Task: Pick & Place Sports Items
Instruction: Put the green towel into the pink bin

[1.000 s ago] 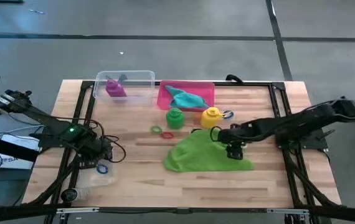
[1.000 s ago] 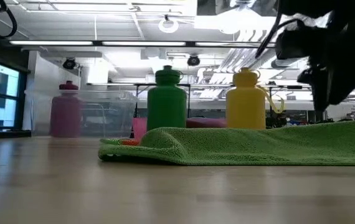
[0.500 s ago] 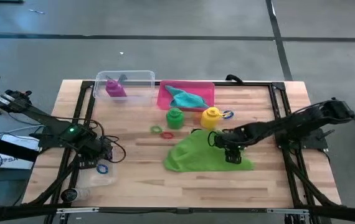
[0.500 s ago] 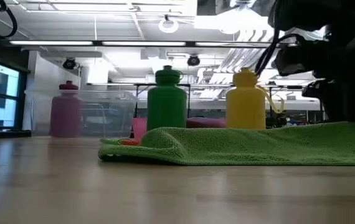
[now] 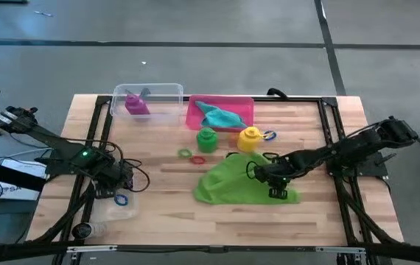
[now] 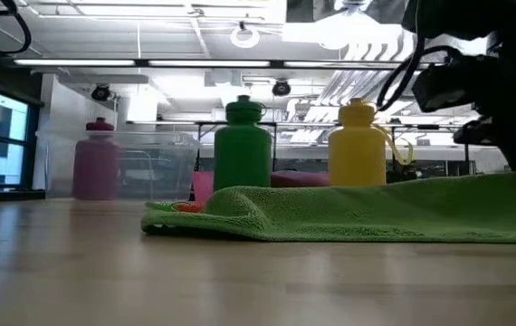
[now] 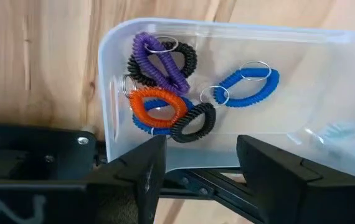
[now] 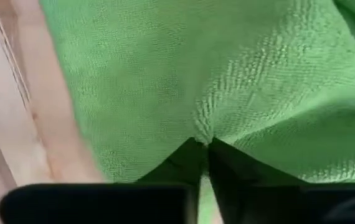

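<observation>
The right tool point(image 5: 275, 190) is down on the large green cloth point(image 5: 236, 182) near its right edge, its fingers point(image 8: 193, 158) clenched together with a small pucker of the fabric pinched between their tips. That cloth lies spread on the tabletop point(image 5: 306, 136) in front of the yellow bottle point(image 5: 250, 138) and the green bottle point(image 5: 207, 138), which stand upright just behind it; a few small rings point(image 5: 192, 155) lie on the wood to the left of the cloth. Behind the bottles the pink tray point(image 5: 195, 112) holds the teal cloth point(image 5: 221, 116), and beside it a clear tub point(image 5: 167, 93) contains the purple bottle point(image 5: 136, 104). Over on the left, the left tool point(image 5: 119, 188) rests at the rim of a second clear tub point(image 7: 240, 81) with its fingers apart; it grips nothing. Inside that tub lie purple, black, orange and blue coiled rings point(image 7: 165, 90).
</observation>
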You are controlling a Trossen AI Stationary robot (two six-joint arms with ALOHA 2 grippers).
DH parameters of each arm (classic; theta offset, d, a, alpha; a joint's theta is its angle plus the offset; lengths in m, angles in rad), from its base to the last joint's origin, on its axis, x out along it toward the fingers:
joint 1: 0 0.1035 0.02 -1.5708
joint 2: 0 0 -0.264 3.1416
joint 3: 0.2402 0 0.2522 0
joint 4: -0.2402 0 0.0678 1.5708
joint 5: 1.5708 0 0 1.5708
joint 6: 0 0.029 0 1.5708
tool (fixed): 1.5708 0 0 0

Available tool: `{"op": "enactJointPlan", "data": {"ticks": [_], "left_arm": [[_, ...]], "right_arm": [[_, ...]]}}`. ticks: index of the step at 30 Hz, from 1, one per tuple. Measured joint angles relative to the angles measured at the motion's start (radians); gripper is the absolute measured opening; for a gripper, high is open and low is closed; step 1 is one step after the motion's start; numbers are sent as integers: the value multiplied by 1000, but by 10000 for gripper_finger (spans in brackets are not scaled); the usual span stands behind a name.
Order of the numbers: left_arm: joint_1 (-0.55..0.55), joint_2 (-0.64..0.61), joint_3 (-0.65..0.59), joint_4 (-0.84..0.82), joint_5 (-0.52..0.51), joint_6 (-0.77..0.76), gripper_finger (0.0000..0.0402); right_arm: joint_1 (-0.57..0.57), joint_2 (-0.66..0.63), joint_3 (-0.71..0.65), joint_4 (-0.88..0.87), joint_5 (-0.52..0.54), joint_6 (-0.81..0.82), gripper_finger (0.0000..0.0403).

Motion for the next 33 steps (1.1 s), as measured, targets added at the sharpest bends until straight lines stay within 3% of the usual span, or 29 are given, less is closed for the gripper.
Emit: {"op": "enactJointPlan", "data": {"ticks": [6, 13, 24, 33], "left_arm": [[0, 0, 0, 0, 0, 0, 158], [0, 0, 0, 0, 0, -1, 158], [0, 0, 0, 0, 0, -2, 158], [0, 0, 0, 0, -48, -2, 158]], "right_arm": [[0, -20, 0, 2, 9, 55, 1], [6, -122, 35, -21, 142, 53, 1], [4, -307, 157, -8, 369, -138, 0], [3, -365, 254, 22, 524, -283, 0]]}}
